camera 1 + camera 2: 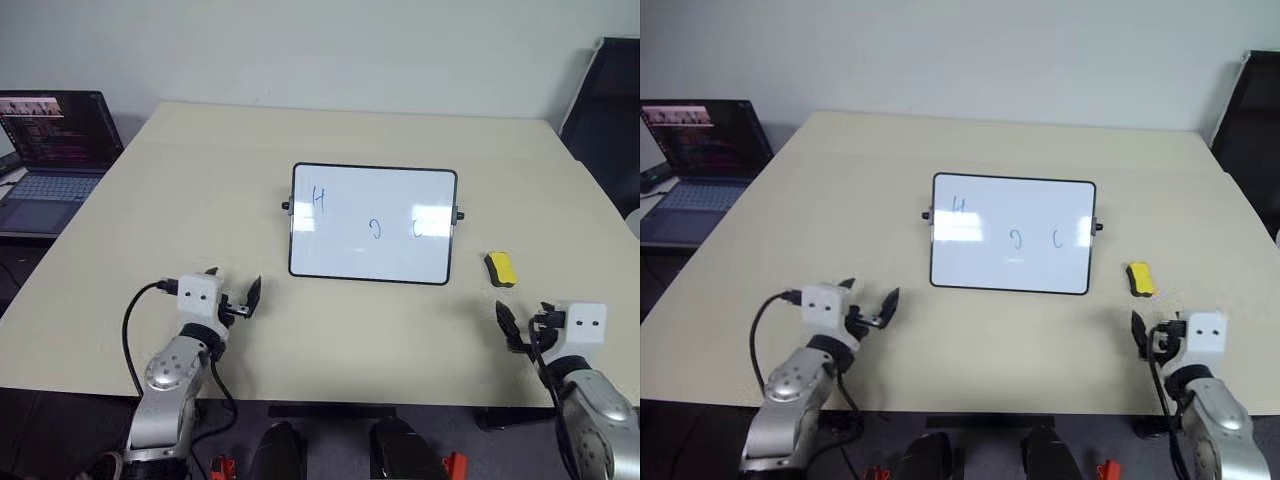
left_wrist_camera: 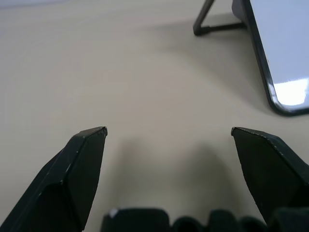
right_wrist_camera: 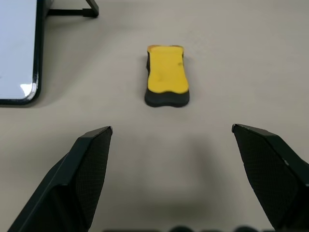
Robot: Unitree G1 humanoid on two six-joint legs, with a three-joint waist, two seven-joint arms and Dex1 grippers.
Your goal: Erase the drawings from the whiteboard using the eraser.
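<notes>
Left gripper (image 1: 232, 292) hovers over the table (image 1: 200, 180), fingers spread and empty, with the whiteboard (image 1: 373, 225) ahead and to its right. On the board, the drawings (image 1: 319, 197) run from an H to two small loops. Right gripper (image 3: 171, 133) is also spread wide, empty; the eraser (image 3: 166, 76) lies just ahead of it, beside the board's right edge.

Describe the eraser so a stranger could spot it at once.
On the beige table, find the whiteboard at its middle. Just off the board's right short side lies the eraser, apart from the frame. It is a small yellow block with a dark underside, the table's one yellow thing.
</notes>
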